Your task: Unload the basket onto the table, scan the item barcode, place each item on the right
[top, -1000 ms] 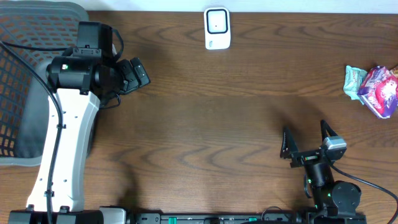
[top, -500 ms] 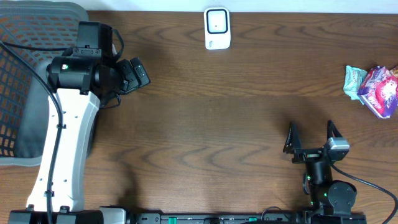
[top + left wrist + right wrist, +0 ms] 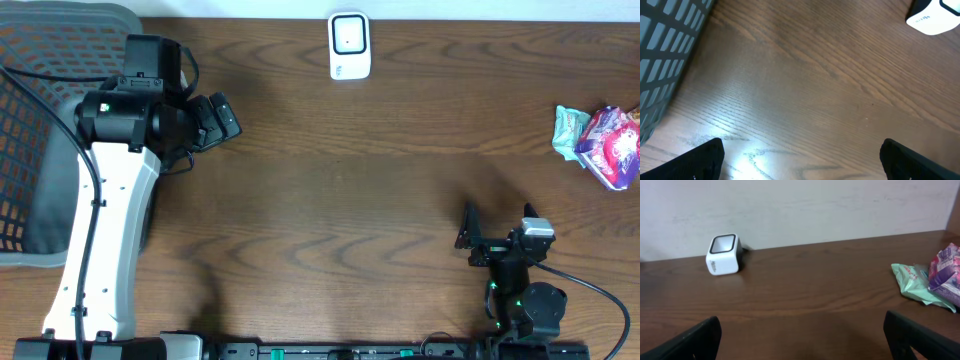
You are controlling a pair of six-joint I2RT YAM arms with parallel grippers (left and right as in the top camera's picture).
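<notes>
Right hand (image 3: 497, 228): fingers spread wide, holding nothing, low over the near edge of the surface (image 3: 340, 190) and facing the far wall.
Packets: a purple packet (image 3: 612, 145) and a green packet (image 3: 570, 132) lie touching at the right edge, well apart from both hands. No barcode shows in any view.
Left hand (image 3: 216, 118): spread wide and empty over bare wood, beside the mesh basket (image 3: 35, 130).
Scanner (image 3: 349, 45): white, at the far edge, with its dark window facing up.
Risk, grasp: because the packets touch, a closing hand may pinch both or nudge one off the right edge. The glossy film probably slips.
Risk, scan: the code's side is unknown. If it is carried facing up, creased, or under a finger, the scanner likely reads nothing.
Risk, approach: a low pass could knock the scanner askew.
</notes>
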